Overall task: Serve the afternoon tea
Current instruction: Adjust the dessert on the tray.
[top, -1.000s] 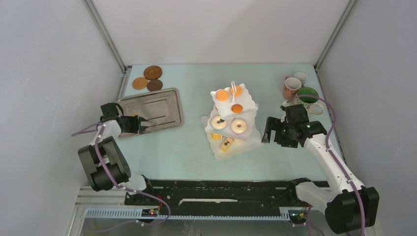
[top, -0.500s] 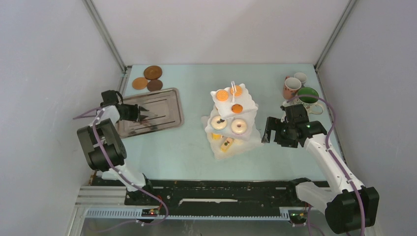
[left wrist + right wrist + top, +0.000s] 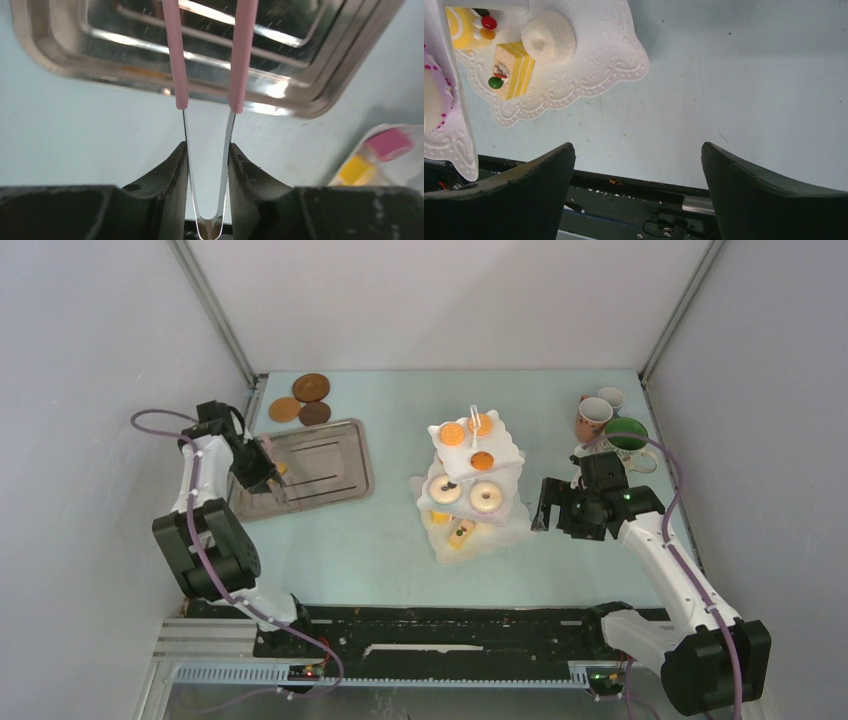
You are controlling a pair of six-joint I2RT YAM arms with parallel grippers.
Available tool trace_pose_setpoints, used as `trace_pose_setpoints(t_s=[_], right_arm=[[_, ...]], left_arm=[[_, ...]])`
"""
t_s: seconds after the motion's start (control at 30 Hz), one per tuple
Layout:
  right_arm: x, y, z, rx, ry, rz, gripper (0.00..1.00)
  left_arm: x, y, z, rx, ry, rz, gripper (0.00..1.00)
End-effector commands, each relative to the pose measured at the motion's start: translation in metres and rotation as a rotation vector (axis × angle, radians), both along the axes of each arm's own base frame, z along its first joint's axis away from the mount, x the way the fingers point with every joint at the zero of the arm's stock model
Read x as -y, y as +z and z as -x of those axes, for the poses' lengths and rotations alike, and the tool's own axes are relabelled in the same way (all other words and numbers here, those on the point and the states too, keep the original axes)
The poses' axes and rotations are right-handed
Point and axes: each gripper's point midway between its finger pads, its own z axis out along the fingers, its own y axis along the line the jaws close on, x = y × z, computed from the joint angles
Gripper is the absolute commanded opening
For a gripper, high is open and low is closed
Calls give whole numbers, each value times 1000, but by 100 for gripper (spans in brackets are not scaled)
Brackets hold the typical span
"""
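Note:
The white three-tier stand [image 3: 507,531] is at mid-table with orange biscuits [image 3: 452,434] on top, donuts [image 3: 487,497] in the middle and yellow cakes [image 3: 461,533] below. My left gripper [image 3: 262,462] hangs over the left part of the grey tray [image 3: 330,455], shut on the pink tongs [image 3: 240,55]. In the left wrist view the gripper [image 3: 207,146] pinches their steel arms and the pink tips reach over the tray [image 3: 60,60]. My right gripper [image 3: 545,508] is open and empty just right of the stand; its wrist view shows it [image 3: 636,146] beside the bottom tier [image 3: 594,55].
Three brown coasters [image 3: 311,387] lie at the back left behind the tray. A pink mug [image 3: 594,418], a small pale mug [image 3: 611,398] and a green-inside mug [image 3: 628,437] stand at the back right, behind the right arm. Grey walls close in both sides.
My left wrist has swung toward the back left with the tongs and turned, so they now point toward the back edge. The right arm has not moved.

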Motion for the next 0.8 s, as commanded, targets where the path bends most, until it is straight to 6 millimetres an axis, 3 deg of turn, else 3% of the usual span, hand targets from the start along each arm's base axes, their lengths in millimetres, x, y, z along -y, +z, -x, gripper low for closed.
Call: trace_pose_setpoints(t_s=[0.0, 0.13, 0.33, 0.6, 0.77], right_arm=[[-8, 5, -4, 24, 44, -17, 100], [-12, 5, -2, 29, 63, -18, 100], [-13, 8, -1, 41, 70, -18, 100], [-13, 5, -2, 28, 69, -15, 100], [-12, 5, -2, 28, 64, -12, 100]], left_arm=[[-10, -2, 41, -96, -117, -132, 34], [0, -3, 30, -53, -101, -52, 36], [-22, -22, 28, -84, -65, -29, 37], [-21, -22, 6, -84, -165, 36, 37], [-20, -40, 5, -122, -161, 99, 36]])
